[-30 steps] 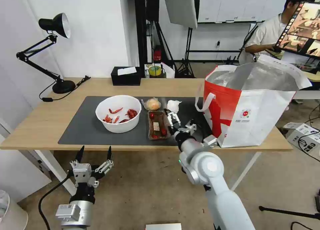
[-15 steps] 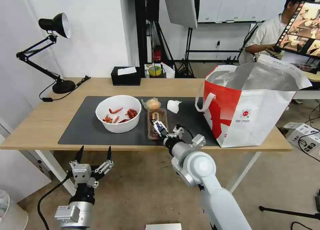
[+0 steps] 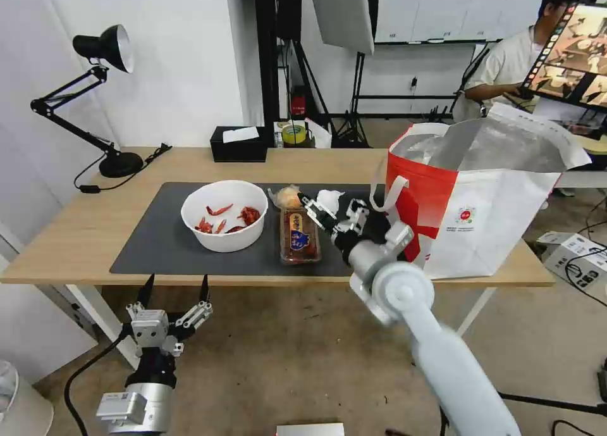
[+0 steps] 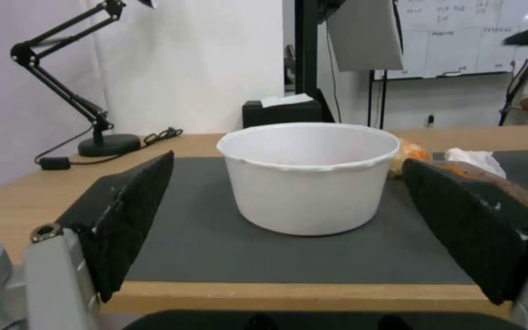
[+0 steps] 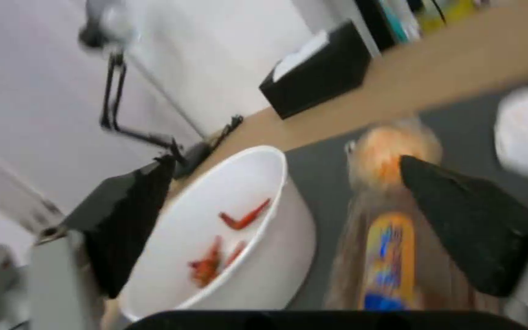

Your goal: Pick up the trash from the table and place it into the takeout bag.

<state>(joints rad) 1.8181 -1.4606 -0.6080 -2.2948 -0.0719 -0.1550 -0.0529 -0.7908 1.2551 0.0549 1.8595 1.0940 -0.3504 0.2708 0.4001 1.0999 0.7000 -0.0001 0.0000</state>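
Approach step, nothing gripped yet. Right gripper (image 3: 330, 212) poised over the table (image 3: 190, 161), fingers apart, clear tray (image 3: 299, 235) just below, tissue (image 3: 329, 200) behind the fingertips. Probably needing a descent before closing. Left gripper (image 3: 175, 290) spread, parked below the table edge. Takeout bag (image 3: 493, 214) beyond the right wrist.

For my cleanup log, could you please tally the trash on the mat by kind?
White bowl with red scraps: 1
Clear tray of tomatoes: 1
Small bag of orange food: 1
Crumpled tissue: 1
Total: 4
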